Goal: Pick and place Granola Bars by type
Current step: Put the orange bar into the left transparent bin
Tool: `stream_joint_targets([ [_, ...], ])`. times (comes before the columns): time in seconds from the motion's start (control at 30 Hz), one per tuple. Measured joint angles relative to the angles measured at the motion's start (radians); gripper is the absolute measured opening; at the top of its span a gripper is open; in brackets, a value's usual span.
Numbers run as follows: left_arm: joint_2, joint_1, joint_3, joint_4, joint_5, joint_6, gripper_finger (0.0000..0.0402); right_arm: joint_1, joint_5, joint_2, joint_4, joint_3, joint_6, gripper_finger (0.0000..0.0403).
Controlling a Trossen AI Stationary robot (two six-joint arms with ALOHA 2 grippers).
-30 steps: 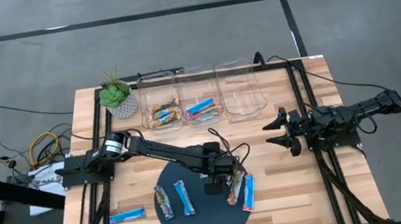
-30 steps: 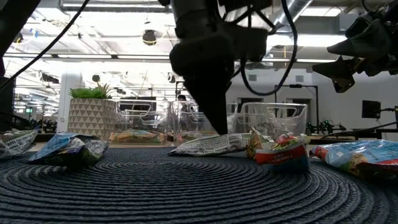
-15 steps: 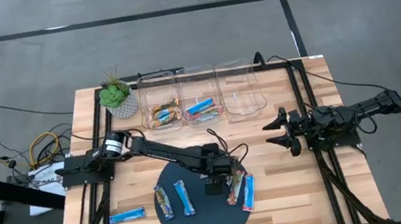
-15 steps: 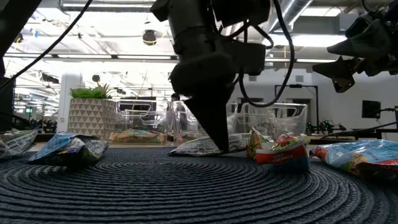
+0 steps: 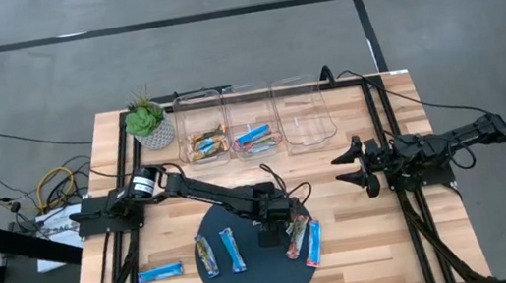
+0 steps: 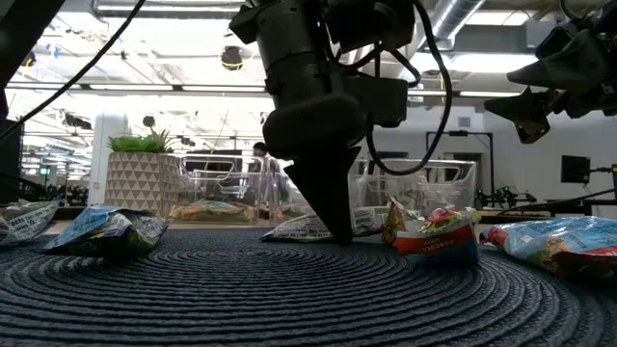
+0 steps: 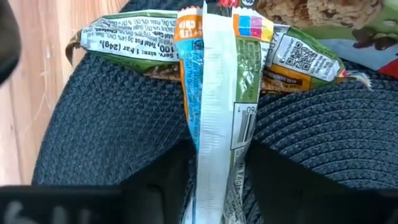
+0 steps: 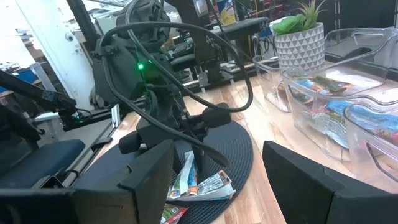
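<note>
On the round dark mat [image 5: 253,282] lie several granola bars: a multicoloured one [image 5: 207,255], a blue one [image 5: 234,250], a blue one [image 5: 314,243] and multicoloured ones [image 5: 296,239]. My left gripper [image 5: 275,230] points steeply down over the mat, shut on one multicoloured bar [image 7: 214,93]. That bar's far end overlaps another multicoloured bar [image 7: 124,40] lying crosswise. A further blue bar [image 5: 160,272] lies on the wood at the left. My right gripper [image 5: 351,169] hangs open at the table's right, clear of everything. My left gripper pinches the multicoloured bar by its two long sides [image 7: 194,155] between its two fingers, near the bar's nearer end. The fingers [image 6: 337,226] come from above, slanting down, and lie across the bar. The wrapper is squeezed into a ridge, seam up, on the mat.
Three clear bins stand in a row at the far edge: the left one [image 5: 200,119] holds multicoloured bars, the middle one [image 5: 251,114] blue bars, the right one [image 5: 301,105] none that I can see. A potted plant [image 5: 148,121] stands left of them.
My left gripper has sunk toward the mat, and its fingertips now reach the multicoloured bar there. My right arm has kept still.
</note>
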Motion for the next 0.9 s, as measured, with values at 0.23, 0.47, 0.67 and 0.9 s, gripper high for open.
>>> stream_joint_targets([
  [0.23, 0.0, 0.0, 0.0, -0.001, 0.0, -0.021, 0.0049, 0.0, 0.0, 0.0, 0.0, 0.0, 0.0, 0.0244],
  [0.47, 0.0, 0.0, 0.018, -0.007, 0.0, -0.068, 0.0019, 0.0, 0.0, 0.0, 0.0, 0.0, 0.0, 0.0244],
  [0.67, 0.0, 0.001, 0.073, -0.021, -0.006, -0.071, 0.0034, 0.0, 0.0, 0.0, 0.0, 0.0, 0.0, 0.0244],
  [0.9, 0.0, 0.006, 0.187, -0.045, -0.019, -0.08, 0.0027, 0.0, 0.0, 0.0, 0.0, 0.0, 0.0, 0.0244],
])
